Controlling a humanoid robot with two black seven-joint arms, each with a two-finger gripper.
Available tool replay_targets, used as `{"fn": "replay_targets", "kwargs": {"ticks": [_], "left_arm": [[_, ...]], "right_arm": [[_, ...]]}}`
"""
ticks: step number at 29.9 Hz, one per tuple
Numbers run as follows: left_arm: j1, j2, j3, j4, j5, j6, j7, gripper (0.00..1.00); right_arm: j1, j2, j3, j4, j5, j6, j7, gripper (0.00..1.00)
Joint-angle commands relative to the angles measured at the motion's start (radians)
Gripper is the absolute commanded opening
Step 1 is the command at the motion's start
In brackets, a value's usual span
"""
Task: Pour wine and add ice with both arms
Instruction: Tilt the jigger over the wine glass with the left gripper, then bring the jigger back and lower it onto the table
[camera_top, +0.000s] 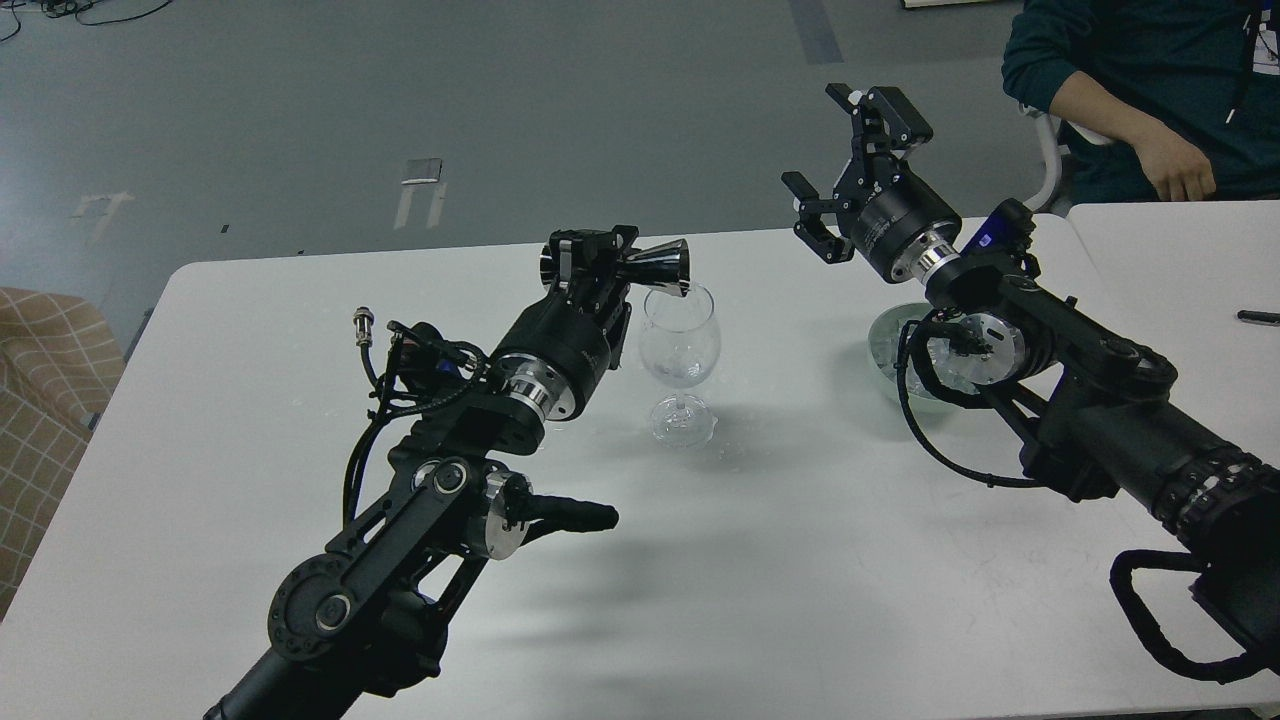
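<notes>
A clear wine glass (680, 355) stands upright on the white table (800, 560), with a little clear stuff low in its bowl. My left gripper (600, 262) is shut on a shiny metal jigger (662, 267), held on its side with its mouth just over the glass's rim. My right gripper (845, 170) is open and empty, raised above the table's far edge, right of the glass. A pale green bowl (885, 345) holds ice (945, 360), mostly hidden behind my right arm.
A person in a dark teal top (1130, 90) sits at the far right. A second white table (1190, 270) with a black pen (1258, 317) adjoins on the right. A checked beige seat (40, 400) stands at the left.
</notes>
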Motion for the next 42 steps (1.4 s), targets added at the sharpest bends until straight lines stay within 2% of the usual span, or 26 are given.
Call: {"fn": "replay_targets", "kwargs": {"ticks": [1,12,17,21,25,27,28,31,33,34,36,40,42], "left_arm": [[0.000,0.000,0.007,0.000,0.048,0.000,-0.007,0.00],[-0.003,0.000,0.010,0.020,0.127,0.000,-0.027,0.00],[0.000,0.000,0.010,0.034,0.154,0.002,-0.051,0.00],[-0.001,0.000,0.009,0.038,0.182,0.000,-0.051,0.00],[-0.014,0.000,-0.011,0.026,0.136,0.003,-0.010,0.00],[-0.027,0.000,-0.031,0.005,0.018,0.008,0.018,0.00],[-0.027,0.000,-0.031,0.005,0.018,0.008,0.018,0.00],[-0.046,0.000,-0.126,-0.038,-0.197,0.008,0.030,0.00],[-0.055,0.000,-0.215,-0.063,-0.365,0.005,0.062,0.00],[-0.055,0.000,-0.215,-0.063,-0.366,0.005,0.062,0.00],[-0.052,0.000,-0.327,-0.080,-0.520,0.005,0.085,0.00],[-0.029,0.000,-0.438,-0.081,-0.688,0.003,0.087,0.00],[0.017,0.000,-0.549,-0.074,-0.856,0.002,0.085,0.00]], "right_arm": [[0.000,0.001,0.000,0.000,0.000,0.000,0.000,1.00],[0.000,0.004,0.000,0.000,0.000,0.000,0.000,1.00],[0.000,0.004,0.000,0.000,0.000,0.000,0.000,1.00],[0.000,0.004,0.000,0.000,0.000,0.000,0.000,1.00],[0.000,0.004,0.000,0.000,0.000,0.000,0.000,1.00],[0.000,0.003,0.000,0.000,0.000,0.000,0.000,1.00],[0.000,0.003,0.000,0.000,0.000,0.000,0.000,1.00],[0.000,0.001,0.000,0.000,0.000,0.000,-0.001,1.00],[0.000,-0.001,0.000,0.000,0.000,0.000,0.000,1.00],[0.000,-0.001,0.000,0.000,0.000,0.000,0.000,1.00],[0.000,-0.001,0.000,0.000,0.000,0.000,0.000,1.00],[0.000,0.003,0.000,0.000,0.000,0.000,-0.001,1.00],[0.000,0.004,0.000,0.000,0.000,0.000,0.000,1.00]]}}
